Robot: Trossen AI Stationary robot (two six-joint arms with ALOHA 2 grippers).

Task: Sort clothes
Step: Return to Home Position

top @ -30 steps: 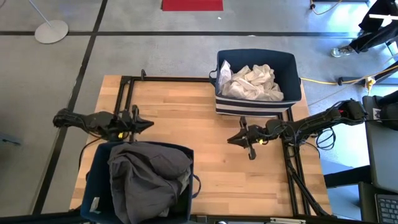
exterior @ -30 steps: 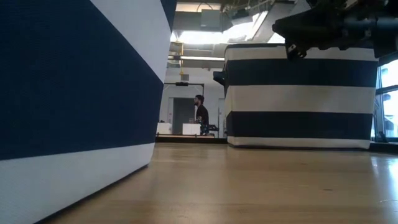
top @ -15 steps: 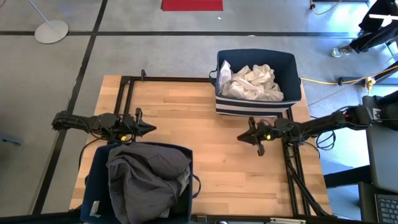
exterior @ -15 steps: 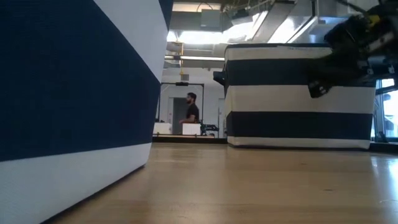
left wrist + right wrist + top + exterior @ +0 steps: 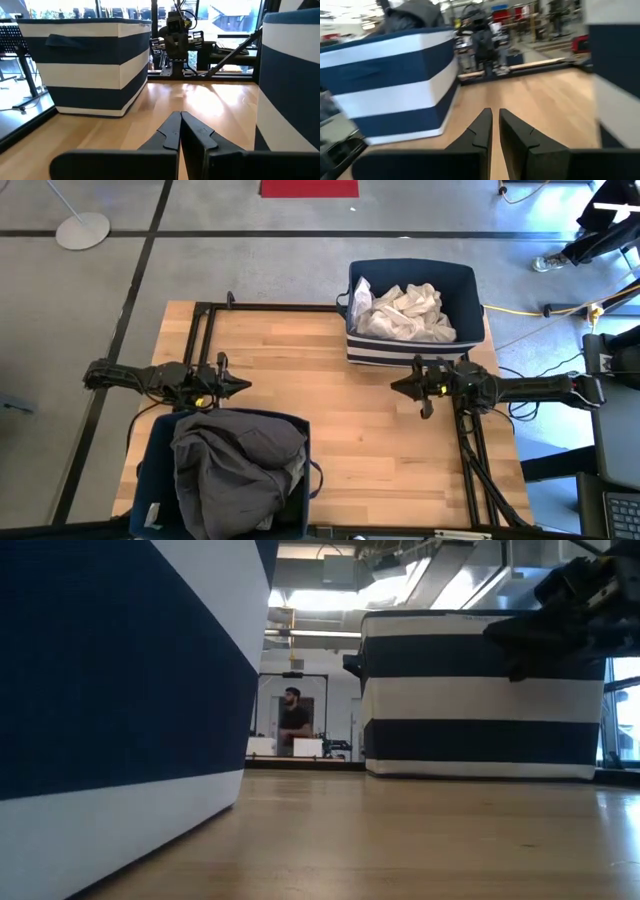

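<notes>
White and cream clothes (image 5: 405, 312) lie heaped in the striped navy bin (image 5: 415, 264) at the table's far right. Dark grey clothes (image 5: 235, 465) fill the navy bin (image 5: 305, 450) at the near left and rise over its rim in the right wrist view (image 5: 412, 12). My left gripper (image 5: 243, 387) hovers just beyond the near-left bin, shut and empty, its fingers together in the left wrist view (image 5: 180, 120). My right gripper (image 5: 396, 386) hovers just in front of the far-right bin, shut and empty (image 5: 495, 117). It also shows in the low view (image 5: 530, 635).
Bare wooden table top (image 5: 340, 410) lies between the two grippers and the two bins. A black frame (image 5: 200, 330) runs along the table's edges. A person (image 5: 292, 720) stands in the room beyond the table.
My right gripper has drawn back toward the table's right edge and a little toward the far edge, ending close in front of the far-right bin. The clothes and bins have stayed where they were.
</notes>
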